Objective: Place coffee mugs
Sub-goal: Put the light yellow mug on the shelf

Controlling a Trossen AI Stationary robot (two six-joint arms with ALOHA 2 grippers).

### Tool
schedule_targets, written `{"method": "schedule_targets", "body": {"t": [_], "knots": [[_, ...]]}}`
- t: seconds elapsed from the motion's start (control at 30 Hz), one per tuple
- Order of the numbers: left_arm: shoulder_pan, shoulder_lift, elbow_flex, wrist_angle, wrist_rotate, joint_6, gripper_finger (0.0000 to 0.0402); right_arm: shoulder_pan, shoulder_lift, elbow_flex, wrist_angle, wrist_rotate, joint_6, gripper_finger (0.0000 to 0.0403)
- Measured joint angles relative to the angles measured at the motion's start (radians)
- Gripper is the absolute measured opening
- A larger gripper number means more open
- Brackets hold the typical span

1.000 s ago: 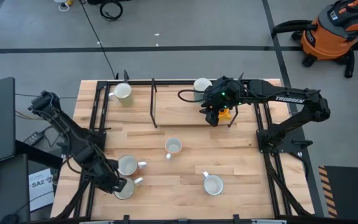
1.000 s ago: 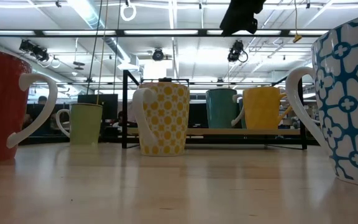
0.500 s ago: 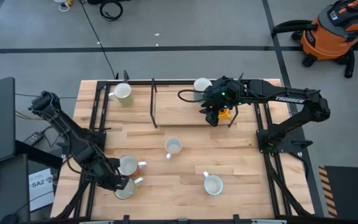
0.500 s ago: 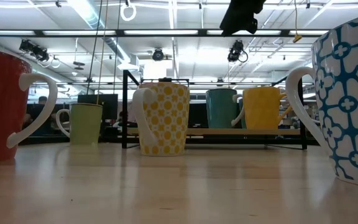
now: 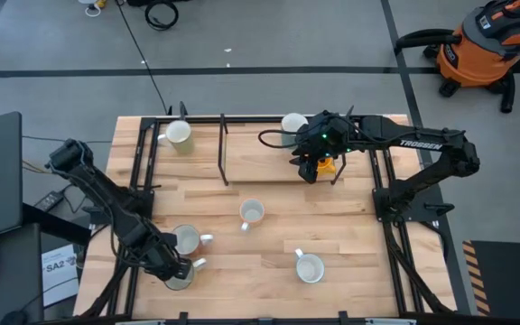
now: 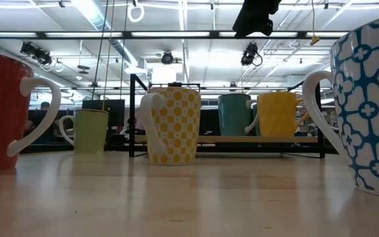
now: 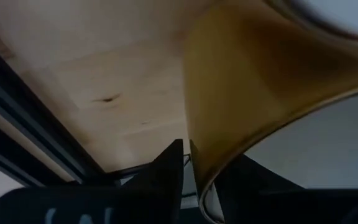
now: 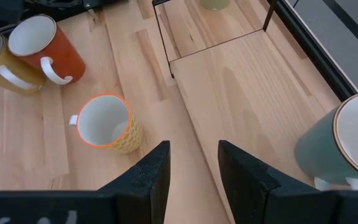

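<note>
High view: finding the left gripper sitting lower and closer over the mustard mug than half a second ago, hiding most of the rim that was showing before, with the arm's elbow shifted slightly toward the table's near edge. Finding nothing else moved: right arm and all other mugs lying as before.

Left wrist view: seeing the left pincer spread astride the mustard mug's wall, one finger outside it with a sliver of gap showing, the other on the rim's far side. Not yet seeing a firm pinch.

Placing the mustard mug at the near left corner of the table, just beside the red mug, standing upright, long axis vertical, mouth up, handle pointing right and slightly away. Placing the red mug upright too, handle pointing right.

Finding the dotted yellow mug near the table's middle, upright, handle pointing toward the near left; the blue-patterned mug near the front right, upright, handle pointing toward the far left; the pale green mug at the far left, handle pointing left.

Seeing the right gripper hovering over the rack shelf at the far right, fingers spread and pinching nothing, with the plain yellow mug just beside it and the teal mug beyond, both upright.
</note>
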State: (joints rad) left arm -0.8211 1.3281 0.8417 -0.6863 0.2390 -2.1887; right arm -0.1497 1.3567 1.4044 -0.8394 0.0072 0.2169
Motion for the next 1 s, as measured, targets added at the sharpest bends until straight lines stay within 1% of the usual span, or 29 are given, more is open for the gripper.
{"method": "schedule_targets", "body": {"t": [0.1, 0.23, 0.43, 0.5, 0.6, 0.73, 0.9, 1.0], "knots": [[0.000, 0.000, 0.000, 0.002, -0.006, 0.006, 0.0068, 0.000, 0.000, 0.000, 0.000, 0.000, 0.000, 0.0140], [0.000, 0.000, 0.000, 0.005, -0.004, 0.032, 0.0032, 0.000, 0.000, 0.000, 0.000, 0.000, 0.000, 0.0140], [0.010, 0.000, 0.011, 0.020, -0.013, 0.087, 0.0029, 0.000, 0.000, 0.000, 0.000, 0.000, -0.002, 0.0140], [0.029, 0.000, 0.041, 0.017, -0.011, 0.145, 0.0029, 0.000, 0.000, 0.000, 0.000, 0.000, -0.003, 0.0140], [0.072, 0.000, 0.106, 0.028, -0.010, 0.287, 0.0032, 0.000, 0.000, 0.000, 0.000, 0.000, -0.003, 0.0140], [0.169, 0.000, 0.207, 0.005, -0.021, 0.546, 0.0034, 0.000, 0.000, 0.000, 0.000, 0.000, -0.003, 0.0140], [0.362, 0.000, 0.327, -0.114, -0.040, 0.824, 0.0034, 0.000, 0.000, 0.000, -0.004, 0.000, -0.003, 0.0140], [0.506, 0.000, 0.386, -0.133, -0.044, 0.990, 0.0034, 0.000, -0.008, 0.000, -0.028, 0.000, -0.008, 0.0140]]}}
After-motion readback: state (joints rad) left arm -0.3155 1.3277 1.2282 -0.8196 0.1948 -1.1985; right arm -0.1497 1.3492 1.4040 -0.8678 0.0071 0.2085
